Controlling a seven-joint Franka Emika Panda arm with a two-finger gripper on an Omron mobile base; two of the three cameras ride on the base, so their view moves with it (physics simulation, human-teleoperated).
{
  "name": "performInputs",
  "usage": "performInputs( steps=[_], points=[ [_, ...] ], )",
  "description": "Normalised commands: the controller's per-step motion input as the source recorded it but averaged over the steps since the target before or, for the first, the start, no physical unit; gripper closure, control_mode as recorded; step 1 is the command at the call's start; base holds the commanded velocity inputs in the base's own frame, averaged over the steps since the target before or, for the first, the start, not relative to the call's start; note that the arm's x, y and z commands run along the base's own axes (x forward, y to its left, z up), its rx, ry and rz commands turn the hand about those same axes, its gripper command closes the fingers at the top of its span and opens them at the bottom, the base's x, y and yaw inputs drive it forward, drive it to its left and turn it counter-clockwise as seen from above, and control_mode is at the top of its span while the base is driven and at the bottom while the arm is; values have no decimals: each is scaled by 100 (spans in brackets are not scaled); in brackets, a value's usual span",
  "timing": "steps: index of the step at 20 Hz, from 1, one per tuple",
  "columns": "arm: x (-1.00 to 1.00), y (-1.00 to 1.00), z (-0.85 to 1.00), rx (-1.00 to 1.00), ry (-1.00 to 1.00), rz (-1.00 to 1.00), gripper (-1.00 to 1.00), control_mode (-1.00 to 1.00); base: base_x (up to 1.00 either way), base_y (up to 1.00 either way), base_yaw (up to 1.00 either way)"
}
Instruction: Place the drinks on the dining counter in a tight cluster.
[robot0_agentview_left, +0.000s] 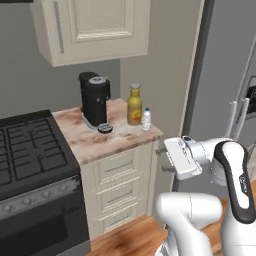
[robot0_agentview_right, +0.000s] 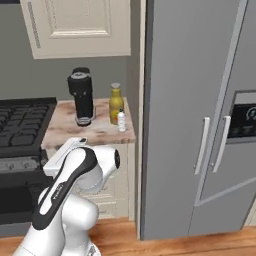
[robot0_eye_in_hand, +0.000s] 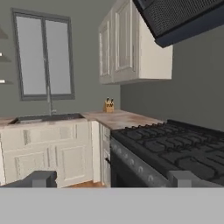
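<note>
Left base view: amber bottle (robot0_agentview_left: 134, 104) and water bottle (robot0_agentview_left: 146, 119) at coffee machine's (robot0_agentview_left: 95, 101) 3 o'clock, unmoved; pincer (robot0_eye_in_hand: 112, 178) open, empty.

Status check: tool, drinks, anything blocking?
Tool open, empty, pointed at the stove. Yellow-amber bottle and small water bottle upright on the small counter. Coffee machine stands beside them.
</note>
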Motion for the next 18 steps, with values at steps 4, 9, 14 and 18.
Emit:
performInputs(
  steps=[4,9,14,18],
  points=[
    [0,0,0,0,0,0,-100,100,59,61,-13],
    [0,0,0,0,0,0,-100,100,59,63,5],
    [0,0,0,0,0,0,-100,100,68,26,10],
    [0,0,0,0,0,0,-100,100,59,13,5]
  ],
)
